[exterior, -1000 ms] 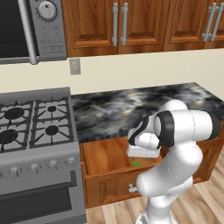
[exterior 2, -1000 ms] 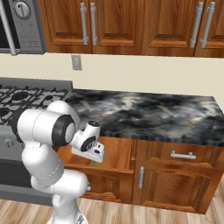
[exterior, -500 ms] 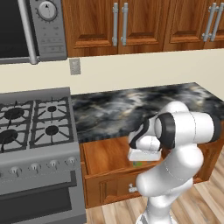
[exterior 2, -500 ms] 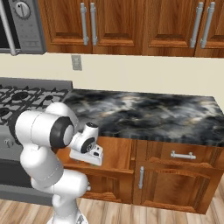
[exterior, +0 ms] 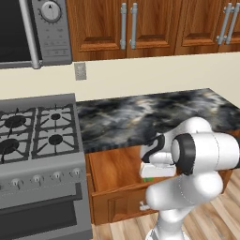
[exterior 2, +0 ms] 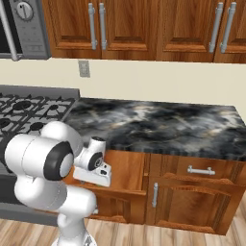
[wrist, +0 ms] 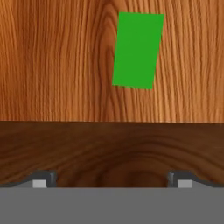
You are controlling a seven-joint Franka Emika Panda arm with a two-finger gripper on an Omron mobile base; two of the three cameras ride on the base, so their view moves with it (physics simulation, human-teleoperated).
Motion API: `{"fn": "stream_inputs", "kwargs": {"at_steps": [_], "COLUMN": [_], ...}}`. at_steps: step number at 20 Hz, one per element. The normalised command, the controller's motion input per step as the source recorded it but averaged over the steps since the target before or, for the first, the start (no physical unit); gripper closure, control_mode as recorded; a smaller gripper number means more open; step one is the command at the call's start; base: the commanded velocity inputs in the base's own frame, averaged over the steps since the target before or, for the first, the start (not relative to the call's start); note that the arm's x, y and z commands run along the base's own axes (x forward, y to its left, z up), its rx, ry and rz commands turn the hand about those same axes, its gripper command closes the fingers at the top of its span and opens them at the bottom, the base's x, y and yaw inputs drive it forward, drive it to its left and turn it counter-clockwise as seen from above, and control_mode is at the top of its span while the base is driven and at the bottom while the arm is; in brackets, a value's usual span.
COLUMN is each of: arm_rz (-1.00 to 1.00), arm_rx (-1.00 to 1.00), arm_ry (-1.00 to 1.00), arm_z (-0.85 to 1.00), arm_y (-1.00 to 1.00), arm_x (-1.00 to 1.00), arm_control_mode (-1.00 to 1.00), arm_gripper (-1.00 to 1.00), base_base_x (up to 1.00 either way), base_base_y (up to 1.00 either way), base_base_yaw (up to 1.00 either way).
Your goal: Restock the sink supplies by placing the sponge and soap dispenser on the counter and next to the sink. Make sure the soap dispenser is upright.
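1. The counter is a dark marbled slab beside the stove; under it a wooden drawer stands pulled out.
2. The arm bends down over that drawer, its gripper aimed at the drawer floor with jaws spread wide and nothing between them.
3. The sponge lies flat on the drawer floor, ahead of the fingertips and a little to one side (slightly askew in the hand view).
4. It is probably light, soft and squashy, not fragile; pinching across its narrow width at mid-length should hold it without slipping.
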Motion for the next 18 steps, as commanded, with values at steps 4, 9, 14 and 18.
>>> {"fn": "stream_inputs", "kwargs": {"at_steps": [4, 9, 14, 18], "arm_rz": [0.0, 0.0, 0.0, 0.0], "arm_rx": [0.0, 0.0, 0.0, 0.0], "arm_ry": [0.01, 0.01, -0.1, -0.12], "arm_z": [0.0, 0.0, -0.12, -0.51], "arm_y": [-0.03, 0.0, 0.0, 0.0], "arm_x": [-0.77, -0.3, 0.24, 0.21], "arm_control_mode": [-1.0, -1.0, -1.0, -1.0], "arm_gripper": [-1.0, -1.0, -1.0, -1.0], "base_base_x": [0.0, 0.0, 0.0, 0.0], "base_base_y": [0.0, 0.0, 0.0, 0.0], "base_base_yaw": [0.0, 0.0, 0.0, 0.0]}}
